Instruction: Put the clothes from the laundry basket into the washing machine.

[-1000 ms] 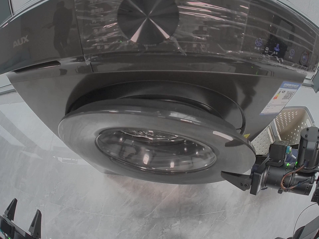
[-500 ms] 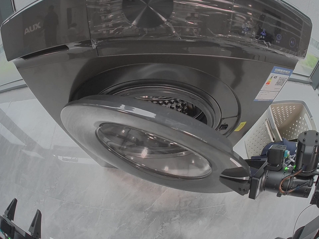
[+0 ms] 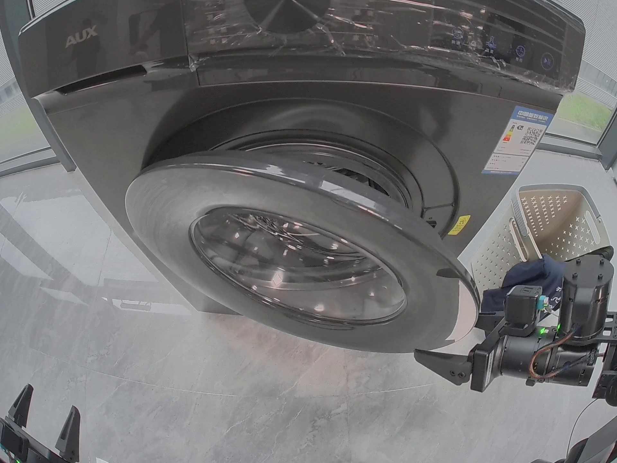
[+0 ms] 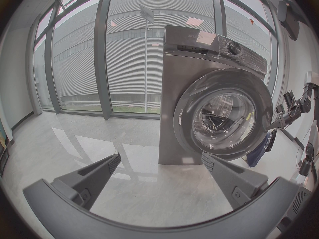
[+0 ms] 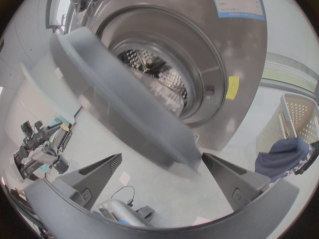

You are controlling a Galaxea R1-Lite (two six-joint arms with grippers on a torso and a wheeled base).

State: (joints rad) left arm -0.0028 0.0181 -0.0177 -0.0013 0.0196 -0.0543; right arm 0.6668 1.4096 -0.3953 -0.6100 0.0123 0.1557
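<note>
At the near left, the left gripper (image 3: 51,397) hung low over the glossy grey marble-tile floor (image 3: 193,387), its two black fingers spread apart with nothing between them. It stood well apart from the machine.

At the near right, the right gripper (image 3: 450,337) sat at the lower right edge of the round dark grey door with a glass porthole (image 3: 295,258). In the right wrist view its fingers (image 5: 99,170) were parted wide, with the door's rim lying in the gap between them. Whether either finger touched the rim could not be told.

The door stood partly swung out from the dark grey front-loading washing machine (image 3: 321,110), hinged on its left. Behind it the perforated steel drum (image 5: 156,70) showed through the opening.

To the right of the machine, just beside its corner, stood the cream perforated plastic laundry basket (image 3: 559,213). A dark blue garment (image 3: 533,274) hung over its near rim, outside the drum.

Farther back, in the left wrist view, tall dark-framed windows (image 4: 126,50) lined the room behind the machine.
</note>
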